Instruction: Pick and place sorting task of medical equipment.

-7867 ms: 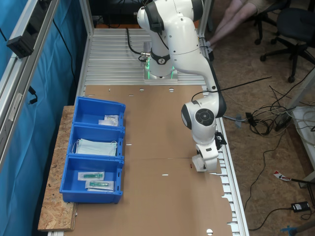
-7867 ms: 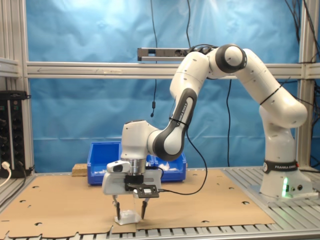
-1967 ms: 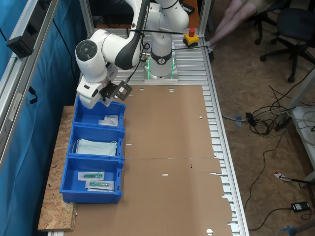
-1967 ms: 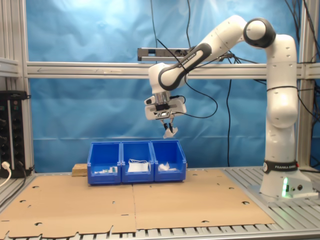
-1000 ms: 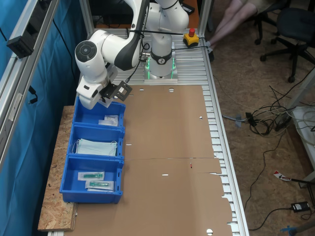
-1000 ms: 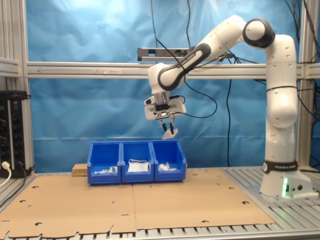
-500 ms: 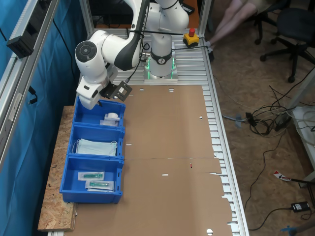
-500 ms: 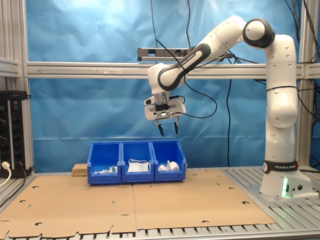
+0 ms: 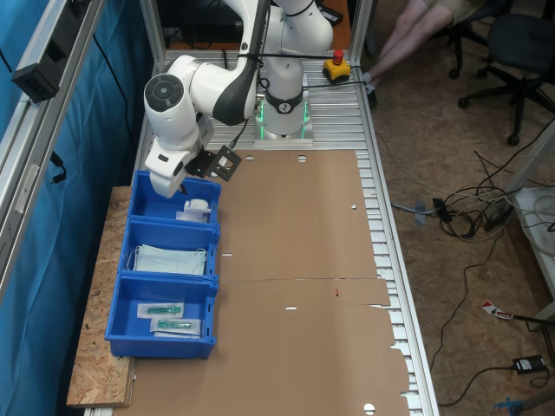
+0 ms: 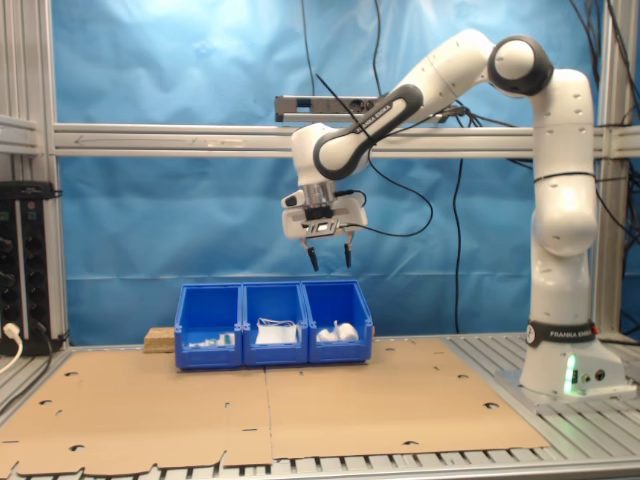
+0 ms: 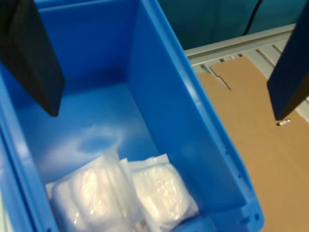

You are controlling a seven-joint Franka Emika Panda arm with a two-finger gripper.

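My robot's black jaws spread wide and empty, high above the blue plastic bin, small flat white crinkly packets lying inside it, brown cardboard tabletop beside.

Arm above three blue bins

The gripper hangs high over the bins, fingers spread apart and holding nothing. A white packet lies in the bin at the second exterior view's right. The bins stand side by side at the back edge of the cardboard.
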